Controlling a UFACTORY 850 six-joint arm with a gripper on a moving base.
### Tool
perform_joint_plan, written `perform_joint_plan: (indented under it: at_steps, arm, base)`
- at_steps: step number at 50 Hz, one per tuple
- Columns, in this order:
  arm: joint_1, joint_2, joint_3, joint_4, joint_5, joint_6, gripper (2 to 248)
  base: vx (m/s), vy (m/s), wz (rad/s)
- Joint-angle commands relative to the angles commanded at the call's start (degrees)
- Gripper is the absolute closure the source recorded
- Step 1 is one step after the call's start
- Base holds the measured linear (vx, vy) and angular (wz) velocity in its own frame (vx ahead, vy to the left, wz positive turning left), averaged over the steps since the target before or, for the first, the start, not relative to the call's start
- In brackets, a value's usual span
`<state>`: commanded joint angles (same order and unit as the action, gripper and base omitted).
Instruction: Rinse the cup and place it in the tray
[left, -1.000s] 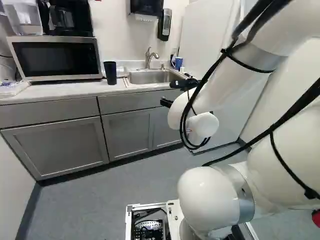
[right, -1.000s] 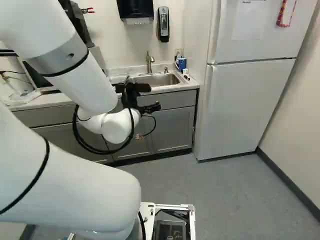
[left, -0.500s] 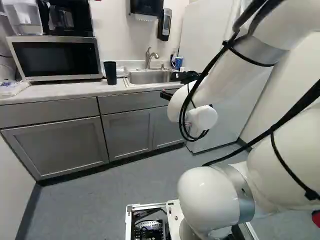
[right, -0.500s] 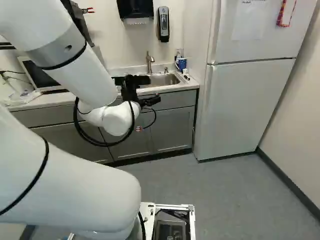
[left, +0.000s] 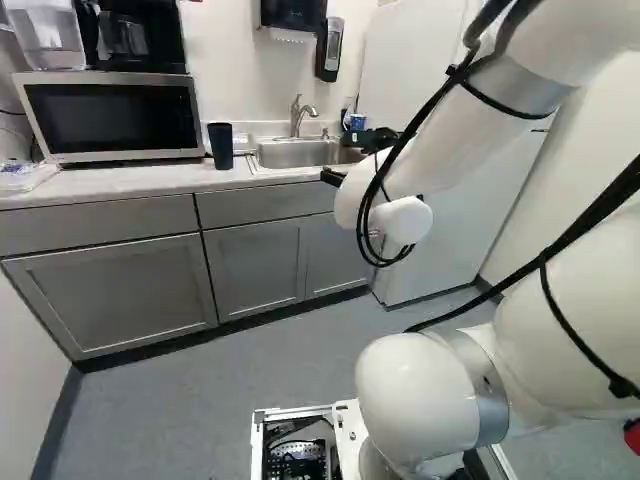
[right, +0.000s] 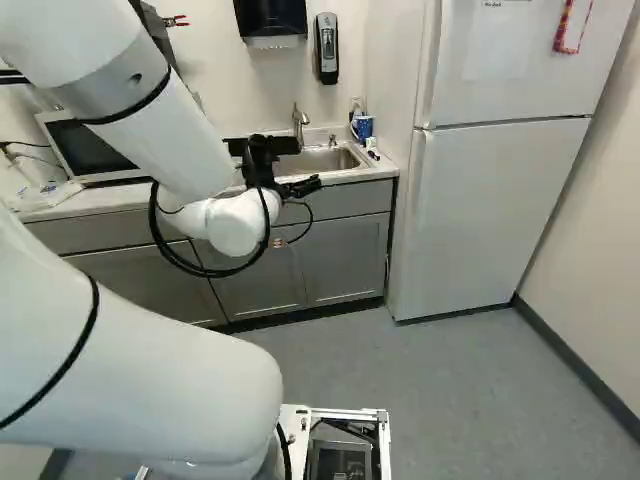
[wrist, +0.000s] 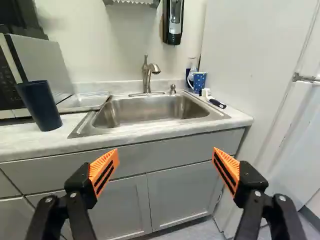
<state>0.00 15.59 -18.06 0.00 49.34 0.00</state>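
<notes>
My gripper (right: 262, 150) stands before the counter at the sink's front in the right base view. From the wrist view, the gripper (wrist: 165, 167) is open, orange pads wide apart with nothing between them. A tall dark blue cup (wrist: 40, 106) stands on the counter left of the sink (left: 298, 154) in the left base view. Between that cup and the basin lies a clear shallow tray (wrist: 83, 102). A smaller blue cup with white dots (wrist: 199, 81) is at the sink's back corner by the fridge side. The faucet (wrist: 148, 75) rises behind the basin, ahead of the gripper.
A microwave (left: 112, 115) sits on the counter beside the dark cup. The fridge (right: 490, 210) closes off the counter's other end. A soap dispenser (right: 327, 48) hangs on the wall above the sink. Cabinet fronts (wrist: 175, 192) lie below the counter edge, close ahead of the fingers.
My gripper has risen in both base views, from lower before the counter up to the sink's height. The base has not moved, and the cups and tray stand where they were.
</notes>
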Motion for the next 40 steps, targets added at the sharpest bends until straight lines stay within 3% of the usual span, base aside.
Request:
perform_joint_plan:
  at_steps: [40]
  arm:
    - [0.0,-1.2,-6.3,0.0,-4.8,0.0,3]
  base:
    - [0.0,0.0,0.0]
